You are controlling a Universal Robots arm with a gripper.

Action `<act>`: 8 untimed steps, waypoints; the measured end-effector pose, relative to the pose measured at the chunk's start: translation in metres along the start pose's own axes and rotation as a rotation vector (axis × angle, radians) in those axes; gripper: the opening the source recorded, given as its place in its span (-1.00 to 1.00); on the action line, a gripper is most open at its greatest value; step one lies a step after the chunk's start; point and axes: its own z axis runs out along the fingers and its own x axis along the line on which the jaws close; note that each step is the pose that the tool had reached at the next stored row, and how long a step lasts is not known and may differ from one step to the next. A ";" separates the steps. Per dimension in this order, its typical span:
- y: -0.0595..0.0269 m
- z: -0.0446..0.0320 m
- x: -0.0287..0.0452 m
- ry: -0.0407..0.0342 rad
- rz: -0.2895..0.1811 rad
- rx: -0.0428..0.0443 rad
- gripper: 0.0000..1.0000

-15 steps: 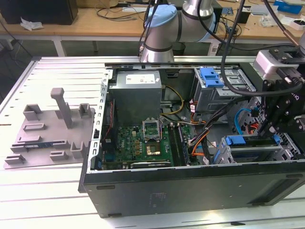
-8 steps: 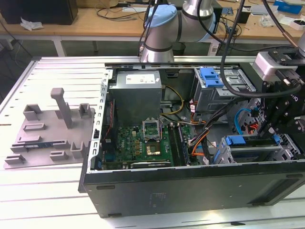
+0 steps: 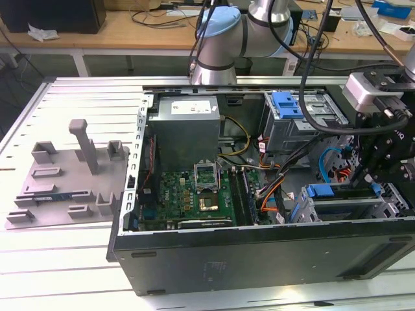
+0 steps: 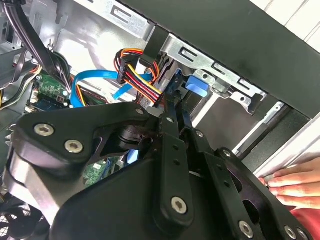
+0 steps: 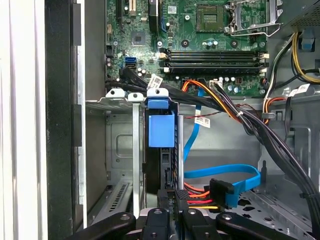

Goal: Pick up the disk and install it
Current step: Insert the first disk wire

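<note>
Disk: it stands on edge in the drive cage (image 5: 117,150) at the front corner of the open computer case (image 3: 259,259). In the first wrist view the disk (image 5: 162,165) shows a dark narrow edge running down into the bay, capped by a bright blue plastic carrier tab (image 5: 161,127). In the exterior view the same blue tab (image 3: 319,190) lies along the top of the cage.

Gripper: black, hanging over that bay at the exterior view's right (image 3: 382,172). In both wrist views its two slim fingers (image 5: 172,200) are drawn close together on the rear edge of the disk, pinching it; the second wrist view shows the tips (image 4: 172,107) just below the blue tab (image 4: 196,85).

Cables: a flat blue data cable (image 5: 225,175) and a red, orange and yellow power bundle (image 5: 197,192) lie just beside the disk.

Motherboard: green (image 3: 194,194), in the middle of the case, with a grey power-supply box (image 3: 187,126) behind it.

Person: a hand (image 4: 295,182) rests on the table edge beside the case.

Grey fixture: a moulded tray (image 3: 65,181) sits on the table, well apart from the case.
</note>
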 end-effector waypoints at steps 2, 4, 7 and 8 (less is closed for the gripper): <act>0.0000 0.0006 0.0000 0.0003 0.000 0.0000 -0.66; 0.0000 0.0017 0.0000 0.0004 0.000 0.0000 -0.66; 0.0000 0.0023 0.0000 0.0000 0.000 -0.0001 -0.66; 0.0000 0.0026 0.0000 -0.0010 0.000 -0.0002 -0.65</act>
